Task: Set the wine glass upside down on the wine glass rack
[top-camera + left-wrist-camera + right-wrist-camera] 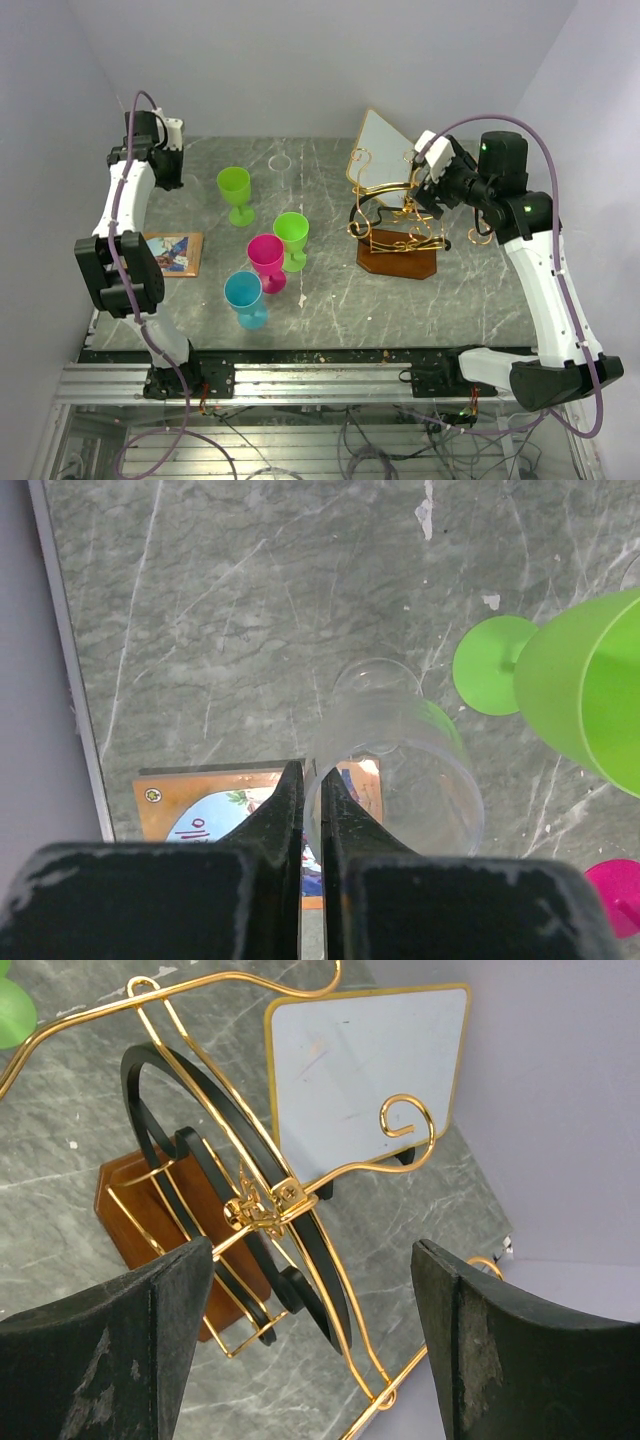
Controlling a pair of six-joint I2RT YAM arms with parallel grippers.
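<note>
**A:** Nearest the lens in the left wrist view is the left gripper (311, 772). Its jaws are pinched together on the rim of the clear wine glass (420, 780), with one finger inside the bowl and one outside.

**B:** Where is the glass?

**A:** Lower centre of that frame, mouth toward the lens and foot toward the upper middle, partly over the picture card (190, 790). I can't tell if the foot touches the table.

**B:** How will it handle?

**A:** Light and stiff, I'd judge, but thin-walled, slick and probably breakable. Held by the rim, it might swing. That hold does leave the stem and foot free for the wine glass rack (395, 235), right of centre in the top view.

**B:** And the other arm?

**A:** The right gripper (312, 1245) has its jaws wide apart, holding nothing, just beside the rack.
</note>
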